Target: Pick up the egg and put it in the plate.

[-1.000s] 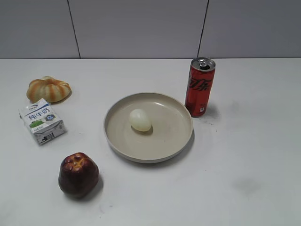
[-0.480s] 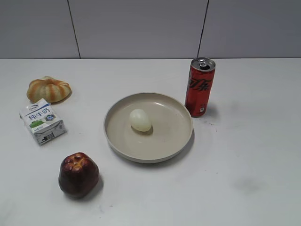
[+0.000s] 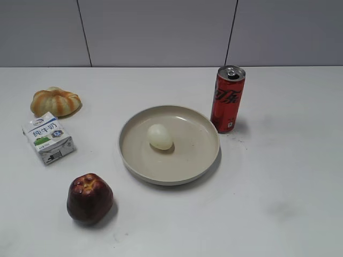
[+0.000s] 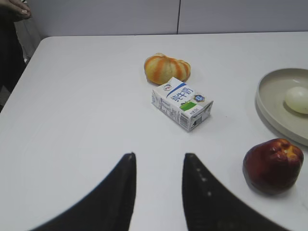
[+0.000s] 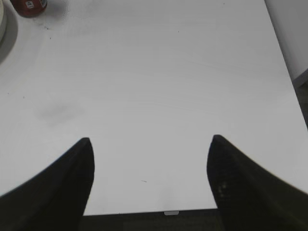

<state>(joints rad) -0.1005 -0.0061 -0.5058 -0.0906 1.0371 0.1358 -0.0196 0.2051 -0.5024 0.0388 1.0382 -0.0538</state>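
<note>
Left gripper (image 4: 159,161) slightly parted, empty, right gripper (image 5: 150,144) spread wide, empty, egg (image 3: 159,136) resting in plate (image 3: 201,160)

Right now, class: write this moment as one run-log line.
egg: in plate | left gripper: open, empty | right gripper: open, empty | both off the objects

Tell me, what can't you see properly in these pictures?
- Both arms: outside the exterior view.
- Plate: right part cut off by the left wrist view's edge.
- Can: only its base shows, at the right wrist view's top edge.
- Milk carton: small print too tiny to read.
- Egg: its underside is hidden.
</note>
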